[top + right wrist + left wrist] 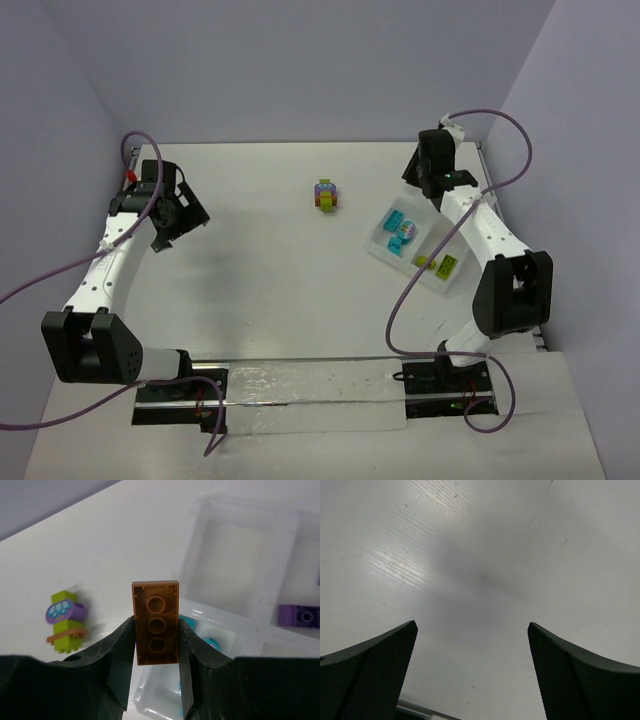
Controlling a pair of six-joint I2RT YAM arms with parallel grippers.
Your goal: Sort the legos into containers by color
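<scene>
Right gripper point(156, 650): clamped on the long sides of a flat orange plastic brick point(155, 605), underside to camera, by the shallow white divided tray point(191, 545).
Why: top half pokes free, likely for a clean drop.
Room: unfilled compartment point(240, 560) just beyond; purple brick point(299, 616) next door.
Left gripper point(471, 626): spread wide, empty, over the table point(480, 540).
Loose: multicoloured brick clump point(66, 620), well apart from tray.

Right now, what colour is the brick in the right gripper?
Orange. The brick shows best in the right wrist view, pinched in the right gripper.
</scene>
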